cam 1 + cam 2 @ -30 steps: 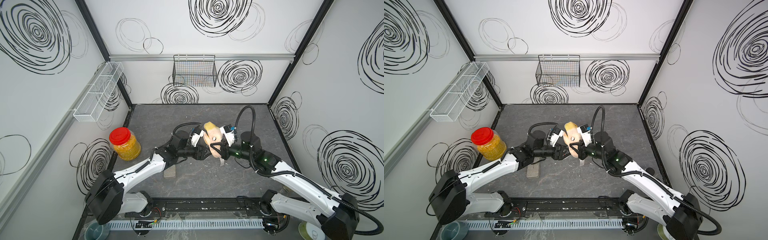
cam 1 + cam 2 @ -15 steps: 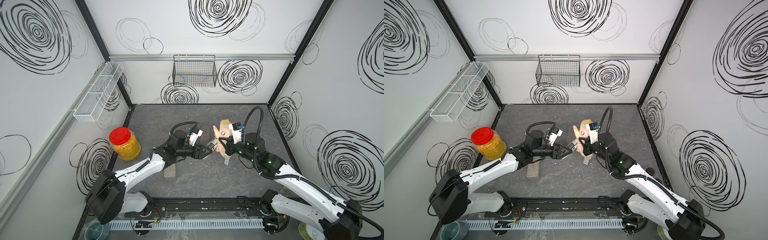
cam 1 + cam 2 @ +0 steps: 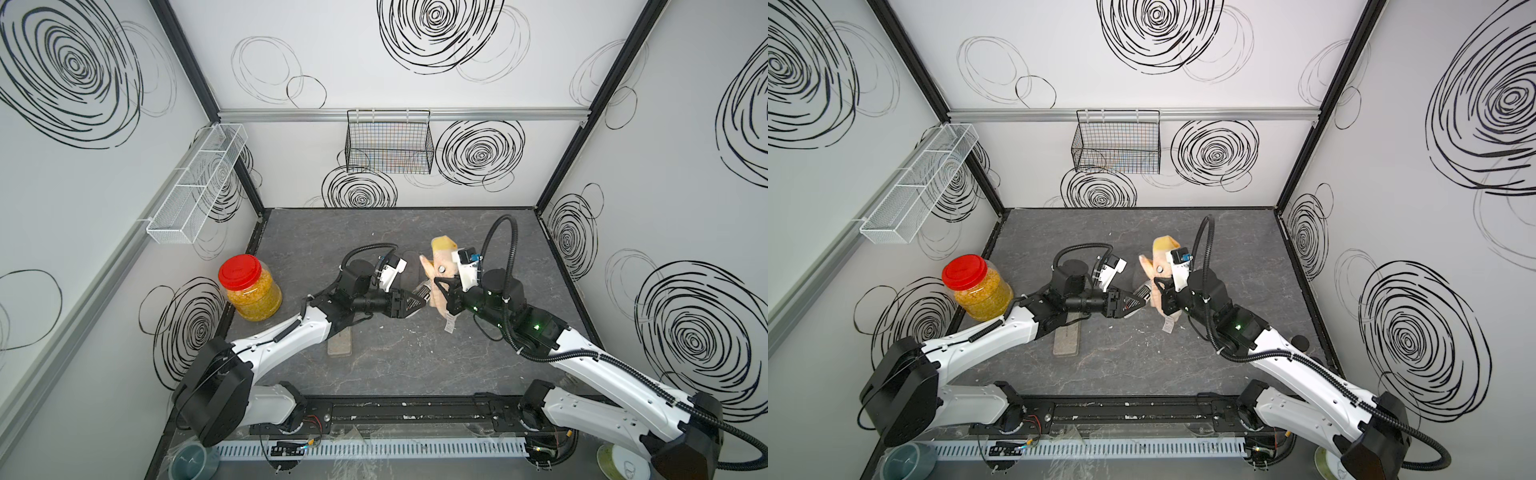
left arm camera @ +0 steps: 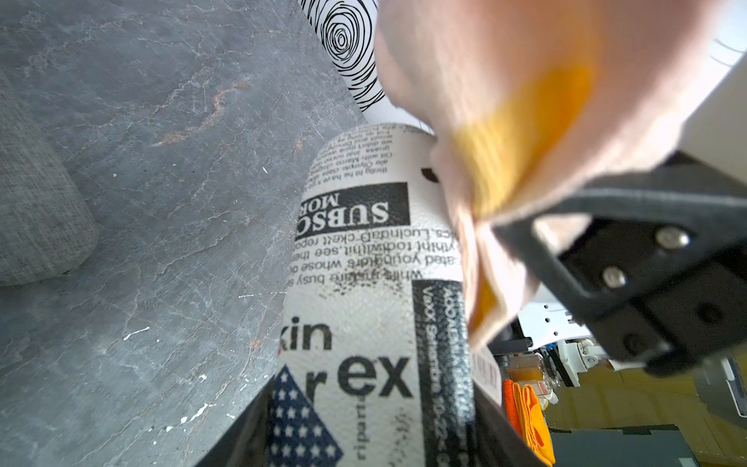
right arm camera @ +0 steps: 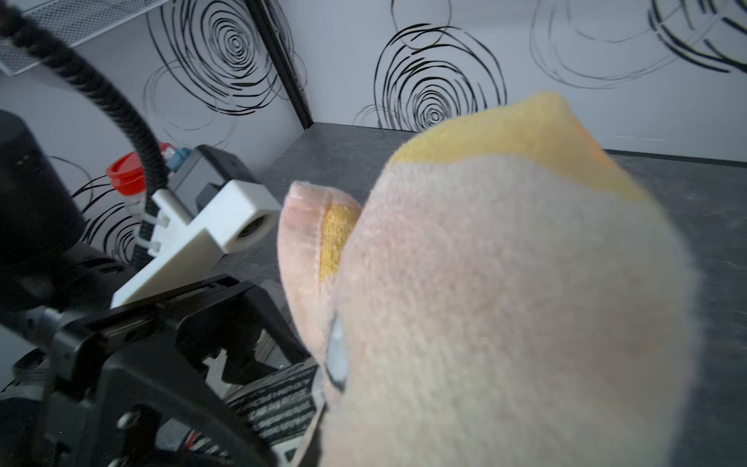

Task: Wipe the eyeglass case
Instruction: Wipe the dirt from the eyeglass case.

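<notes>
Right wrist: eyeglass case [image 5: 279, 398] mostly behind blurred cloth [image 5: 505, 303]

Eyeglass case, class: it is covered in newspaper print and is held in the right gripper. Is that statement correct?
Not quite. The eyeglass case is covered in newspaper print, but it is held in the left gripper, as the left wrist view shows. The right gripper holds the cloth.
</notes>
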Action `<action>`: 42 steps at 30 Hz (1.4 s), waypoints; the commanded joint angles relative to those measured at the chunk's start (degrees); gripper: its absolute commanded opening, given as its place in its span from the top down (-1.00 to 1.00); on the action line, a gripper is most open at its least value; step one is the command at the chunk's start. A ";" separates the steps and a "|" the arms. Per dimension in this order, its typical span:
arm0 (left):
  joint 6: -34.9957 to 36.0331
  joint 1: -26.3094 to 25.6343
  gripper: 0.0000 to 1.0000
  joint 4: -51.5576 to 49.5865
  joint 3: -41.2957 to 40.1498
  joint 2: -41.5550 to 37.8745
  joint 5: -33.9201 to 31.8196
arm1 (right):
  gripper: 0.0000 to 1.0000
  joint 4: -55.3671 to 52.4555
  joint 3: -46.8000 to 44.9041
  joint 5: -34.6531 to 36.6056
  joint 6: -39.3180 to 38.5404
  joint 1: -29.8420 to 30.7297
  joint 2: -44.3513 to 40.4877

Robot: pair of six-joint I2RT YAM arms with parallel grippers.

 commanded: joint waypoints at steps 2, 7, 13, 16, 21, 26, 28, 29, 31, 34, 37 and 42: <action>1.27 -0.47 -0.22 5.72 2.26 -1.48 3.54 | 0.94 -1.14 0.53 -3.40 -2.20 -0.24 -0.52; 0.55 -0.50 -0.23 6.68 2.35 -1.26 3.45 | 0.94 2.59 -0.01 -7.93 -4.21 6.86 -0.30; -1.72 -0.44 -0.22 8.23 2.66 -1.43 4.23 | 0.93 0.03 1.23 -6.06 -5.54 8.18 1.27; -5.66 0.20 -0.21 10.39 2.36 -1.70 5.22 | 0.95 -2.78 1.38 3.85 -2.85 6.97 1.08; -11.53 2.25 -0.21 16.03 0.58 -2.82 8.06 | 0.95 -8.82 1.29 4.89 0.48 -2.84 -0.90; -15.96 4.66 -0.21 18.40 0.41 -3.32 11.50 | 0.94 -10.55 1.43 2.97 -1.49 -5.23 -4.49; -16.58 5.66 -0.22 18.26 1.09 -3.47 12.66 | 0.93 -10.46 1.63 -1.53 -4.54 -5.11 -5.78; -16.78 6.11 -0.21 17.88 1.43 -3.57 12.87 | 0.93 -9.94 1.53 -4.52 -5.76 -5.16 -6.49; -17.10 6.65 -0.21 17.19 2.35 -3.48 13.78 | 0.92 -8.01 1.03 -9.43 -6.23 -4.67 -7.83; -14.99 6.80 -0.21 12.61 4.56 -3.28 14.82 | 0.90 -6.48 1.55 -13.85 -6.93 -2.74 -7.33; -8.30 6.78 -0.21 3.57 7.71 -3.59 13.78 | 0.89 -9.15 4.62 -14.93 -8.93 2.15 -3.51; -7.43 5.99 -0.21 1.77 8.98 -3.35 14.56 | 0.89 -9.99 7.02 -17.14 -10.27 9.36 1.56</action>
